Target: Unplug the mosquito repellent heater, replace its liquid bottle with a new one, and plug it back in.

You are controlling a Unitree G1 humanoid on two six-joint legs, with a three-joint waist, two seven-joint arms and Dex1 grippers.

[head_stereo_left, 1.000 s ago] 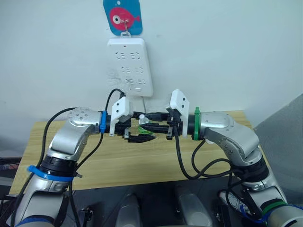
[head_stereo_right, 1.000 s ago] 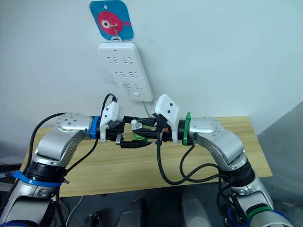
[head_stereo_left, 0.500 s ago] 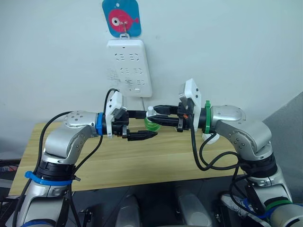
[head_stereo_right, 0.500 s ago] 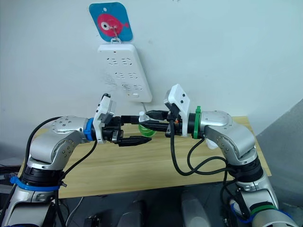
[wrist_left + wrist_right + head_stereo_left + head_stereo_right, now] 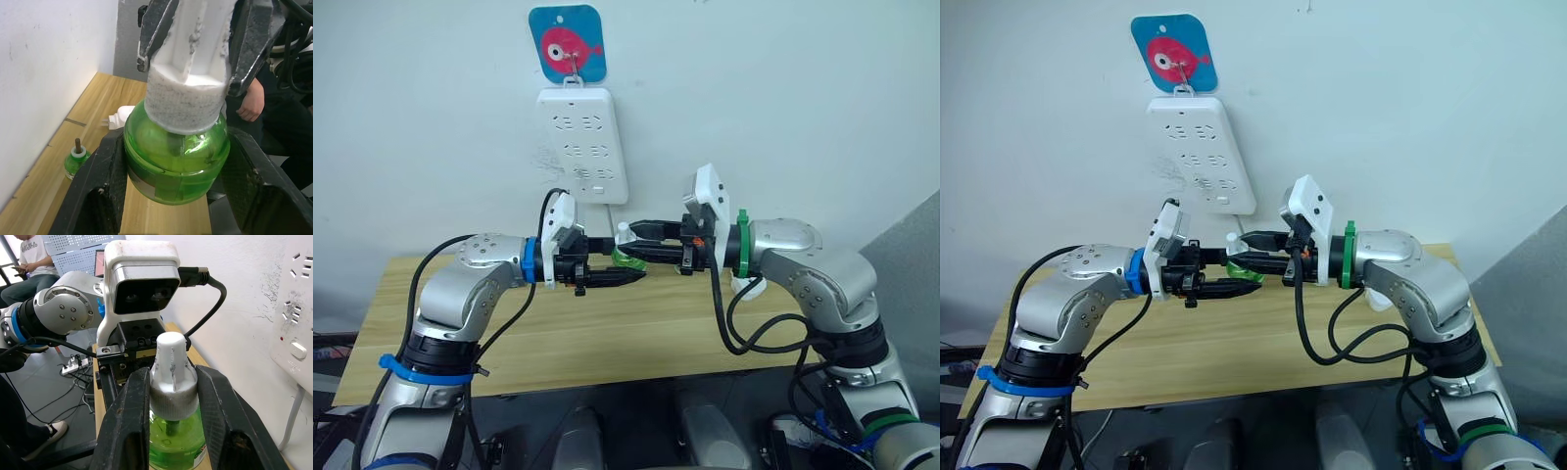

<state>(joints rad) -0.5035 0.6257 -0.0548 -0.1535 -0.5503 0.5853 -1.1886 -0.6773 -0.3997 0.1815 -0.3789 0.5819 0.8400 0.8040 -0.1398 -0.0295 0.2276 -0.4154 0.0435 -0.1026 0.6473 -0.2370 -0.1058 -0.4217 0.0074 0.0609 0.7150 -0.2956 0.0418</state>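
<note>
Green bottle [image 5: 176, 152] in left tool [image 5: 607, 276], white cap [image 5: 171, 377] in right tool [image 5: 641, 240], label half-hidden.

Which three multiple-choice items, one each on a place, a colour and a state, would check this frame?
1. Where is the mosquito repellent heater?
A. Plugged into the power strip
B. In the left claw
C. Lying on the wooden table

2. What colour is the body of the bottle held between the two claws?
A. Green
B. Blue
C. Red

3. What is the right claw doing?
A. Hanging open, away from everything
B. Shut on the bottle's white cap
C. Shut on a black cable

Key: 1 C, the mosquito repellent heater lies on the wooden table, prongs free. 2 A, the bottle in the left claw is clear green. 3 B, the right claw has both fingers pressed against the white cap.
</note>
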